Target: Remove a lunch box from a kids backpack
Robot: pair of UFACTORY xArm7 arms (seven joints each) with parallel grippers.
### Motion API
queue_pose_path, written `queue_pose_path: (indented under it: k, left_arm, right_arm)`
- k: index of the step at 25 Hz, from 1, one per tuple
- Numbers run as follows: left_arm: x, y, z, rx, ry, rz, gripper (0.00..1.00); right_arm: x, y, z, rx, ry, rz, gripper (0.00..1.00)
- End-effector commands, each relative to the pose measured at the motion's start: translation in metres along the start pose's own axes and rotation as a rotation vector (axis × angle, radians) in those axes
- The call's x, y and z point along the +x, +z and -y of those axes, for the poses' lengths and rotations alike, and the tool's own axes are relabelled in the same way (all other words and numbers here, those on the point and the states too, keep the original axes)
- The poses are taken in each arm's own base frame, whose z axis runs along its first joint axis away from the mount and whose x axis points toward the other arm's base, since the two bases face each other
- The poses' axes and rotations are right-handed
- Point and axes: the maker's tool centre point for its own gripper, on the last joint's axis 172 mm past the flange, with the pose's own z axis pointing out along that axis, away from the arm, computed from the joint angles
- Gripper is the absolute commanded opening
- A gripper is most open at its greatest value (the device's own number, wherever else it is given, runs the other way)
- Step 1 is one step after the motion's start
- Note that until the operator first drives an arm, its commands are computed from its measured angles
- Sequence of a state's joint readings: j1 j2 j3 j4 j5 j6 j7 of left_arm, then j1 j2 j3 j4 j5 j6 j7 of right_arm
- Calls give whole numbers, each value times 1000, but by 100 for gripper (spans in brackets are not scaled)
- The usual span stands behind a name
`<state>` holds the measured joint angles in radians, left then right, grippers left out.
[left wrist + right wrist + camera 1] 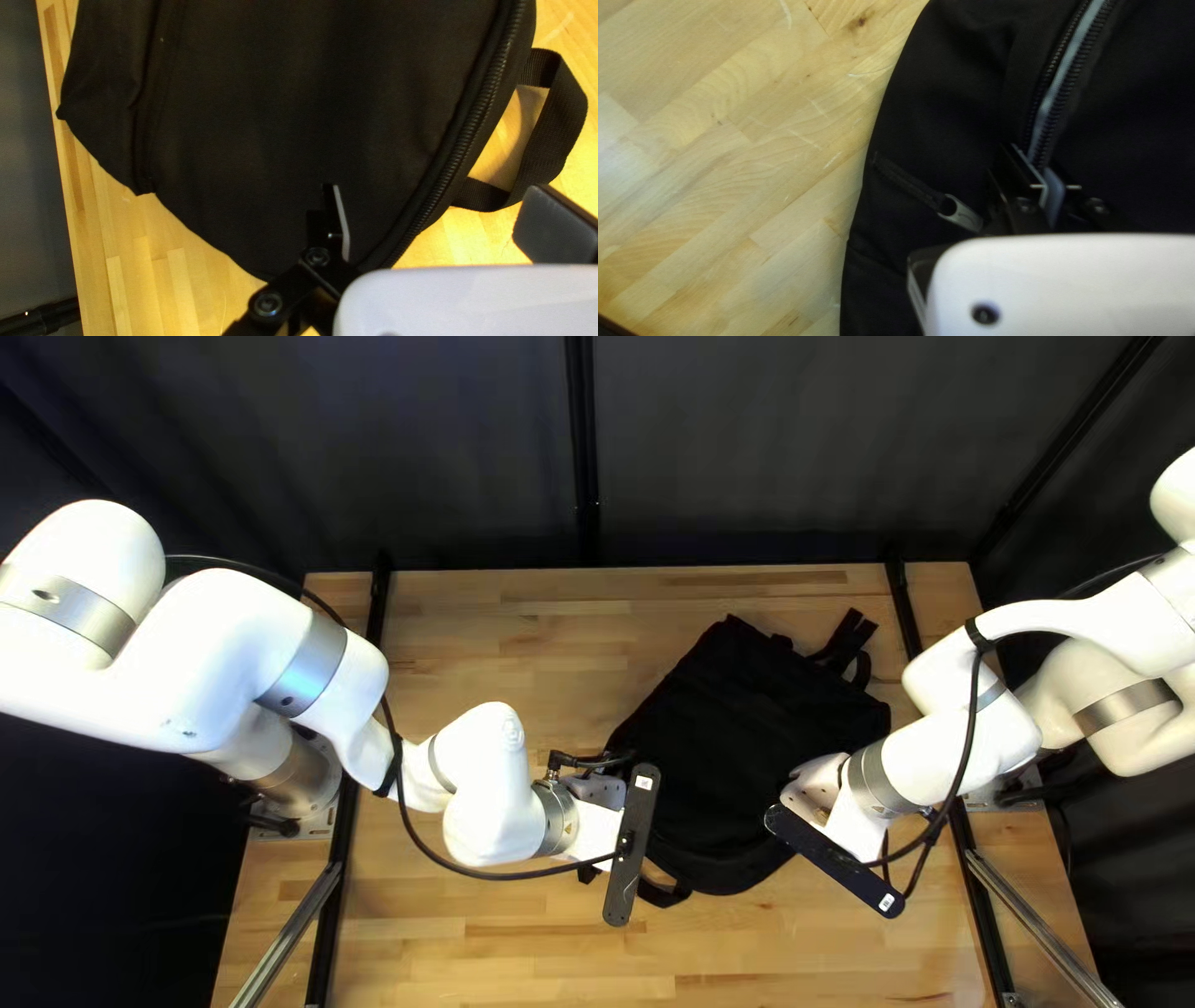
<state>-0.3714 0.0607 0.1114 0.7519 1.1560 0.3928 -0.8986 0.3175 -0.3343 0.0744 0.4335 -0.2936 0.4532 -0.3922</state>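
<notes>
Counts up one backpack, two xArm7 arms beside it, two grippers at its edges, one tabletop beneath it, two black rails flanking it, one dark curtain beyond it.

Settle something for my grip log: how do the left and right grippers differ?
The left gripper is spread wide; the right gripper is shut, though whether it pinches anything is hidden.
In its wrist view, the left has the backpack's curved edge between its fingers, while the right's fingertips meet at a zipper with a pale strip along it.
Both have black fingers.
</notes>
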Motion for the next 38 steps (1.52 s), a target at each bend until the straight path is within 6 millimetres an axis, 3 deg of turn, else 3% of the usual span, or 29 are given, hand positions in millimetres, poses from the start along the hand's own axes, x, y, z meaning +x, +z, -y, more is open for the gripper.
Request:
queue_pose_path:
  k: [1, 2, 3, 7, 8, 9, 10, 11, 13, 22, 34, 38]
  left_arm:
    - [-1, 4, 6, -8, 1, 0, 12]
    - [-1, 4, 7, -8, 1, -1, 3]
    - [0, 4, 8, -11, 3, -2, 0]
    - [1, 5, 9, -18, 7, -5, 0]
    - [1, 4, 9, -20, 8, -5, 0]
    - [2, 3, 8, -21, 9, -5, 0]
    - [2, 3, 8, -22, 9, -5, 0]
    - [3, 2, 8, -23, 10, -5, 0]
    - [5, -1, 8, -23, 10, -1, 0]
    - [15, -21, 4, -5, -19, 36, 0]
    - [53, -80, -17, -4, -53, 104, 0]
    - [59, -81, -8, -9, -53, 113, 0]
  right_arm:
    - [3, 2, 1, 1, -7, -4, 0]
    - [4, 2, 1, 2, -8, -4, 0]
    - [5, 2, 1, 2, -10, -5, 0]
    - [5, 0, 2, 1, -12, -6, 0]
    - [5, 0, 2, 1, -11, -6, 8]
    - [3, 0, 2, 1, -9, -6, 55]
    - [3, 0, 2, 0, -7, -6, 54]
    - [2, 0, 1, 0, -5, -6, 61]
    - [0, 0, 1, 1, -3, -7, 100]
    - [-10, -6, 8, -19, 31, 12, 100]
    - [-6, -24, 15, -67, 71, 104, 100]
    - [-6, -28, 16, -75, 76, 112, 100]
